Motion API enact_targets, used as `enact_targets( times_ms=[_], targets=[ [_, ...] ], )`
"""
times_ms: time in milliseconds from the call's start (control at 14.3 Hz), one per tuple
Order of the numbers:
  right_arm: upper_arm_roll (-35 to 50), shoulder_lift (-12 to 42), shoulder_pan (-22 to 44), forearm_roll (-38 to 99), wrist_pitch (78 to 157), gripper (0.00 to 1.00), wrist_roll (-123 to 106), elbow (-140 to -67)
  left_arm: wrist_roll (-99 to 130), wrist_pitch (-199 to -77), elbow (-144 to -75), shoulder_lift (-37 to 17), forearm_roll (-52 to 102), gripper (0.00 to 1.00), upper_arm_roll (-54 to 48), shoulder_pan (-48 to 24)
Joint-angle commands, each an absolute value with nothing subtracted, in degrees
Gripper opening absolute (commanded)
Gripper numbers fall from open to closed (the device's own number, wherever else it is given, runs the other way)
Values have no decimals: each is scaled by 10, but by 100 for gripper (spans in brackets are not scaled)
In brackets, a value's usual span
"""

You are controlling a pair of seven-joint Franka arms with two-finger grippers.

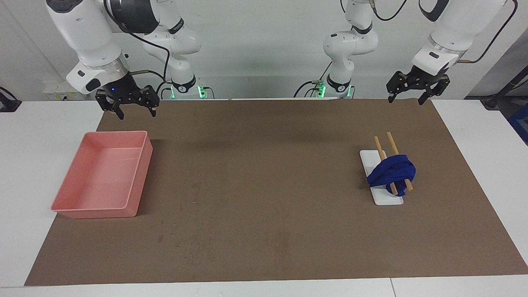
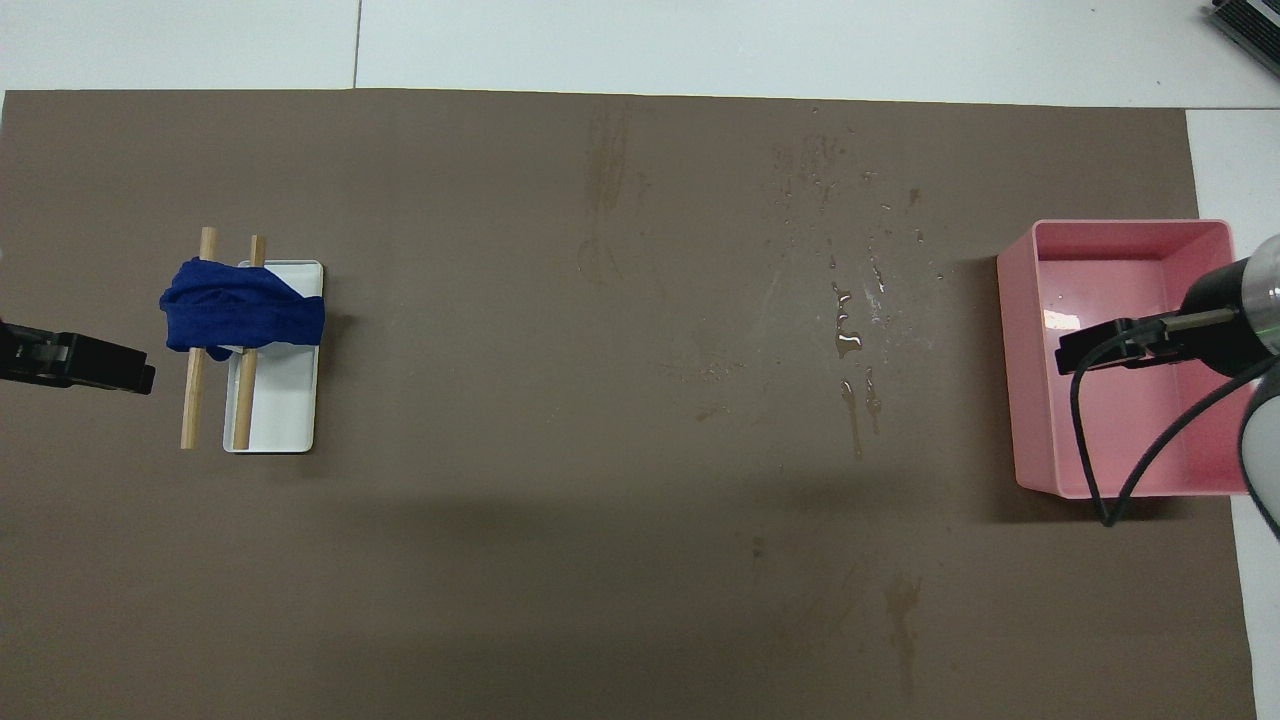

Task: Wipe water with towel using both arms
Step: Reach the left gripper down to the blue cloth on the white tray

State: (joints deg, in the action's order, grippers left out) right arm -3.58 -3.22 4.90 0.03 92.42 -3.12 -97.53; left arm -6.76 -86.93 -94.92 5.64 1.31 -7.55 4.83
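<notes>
Water (image 2: 848, 335) first: tiny clear droplets and damp streaks scattered on the brown mat (image 1: 264, 136), beside the pink plastic tray (image 1: 139, 181) and farther from the robots than the mat's middle. So faint I'd bet a wipe misses some.

The deep-blue crumpled cloth towel (image 1: 392, 172) is well apart from it, toward the left arm's end, draped over two wooden rods (image 1: 392, 144), one lying on a small white rectangular tray (image 1: 387, 200), the other beside it. That's my worry: grab the towel carelessly and a rod snags in a fold, comes along, or rolls off and knocks the white tray. A bunched towel might also just smear the water around instead of soaking it up.

Left black two-finger gripper (image 1: 417, 88) hangs over the mat beside the towel, fingers apart, holding nothing. Right black two-finger gripper (image 1: 127, 100) hovers above the pink tray's middle, also spread and empty.

Count: one towel, two rods, one white tray, one pink tray, one mat, two arms, too many droplets to count.
</notes>
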Motion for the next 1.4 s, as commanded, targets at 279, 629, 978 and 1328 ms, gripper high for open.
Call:
enact_targets(
  times_ms=[279, 629, 978, 1328],
  targets=[
    [-36, -40, 48, -11, 922, 100, -41, -979, -70, -885, -968, 67, 10, 100, -71, 50],
    [-35, -40, 48, -11, 923, 100, -41, -979, -4, -1116, -1069, 80, 9, 100, -69, 56],
    [-35, -40, 48, -11, 921, 100, -41, -980, 15, -1286, -1059, -52, -50, 100, -69, 78],
    [-35, -40, 48, -11, 921, 100, -42, -980, 66, -1345, -1105, -83, -67, 100, -69, 91]
  ],
)
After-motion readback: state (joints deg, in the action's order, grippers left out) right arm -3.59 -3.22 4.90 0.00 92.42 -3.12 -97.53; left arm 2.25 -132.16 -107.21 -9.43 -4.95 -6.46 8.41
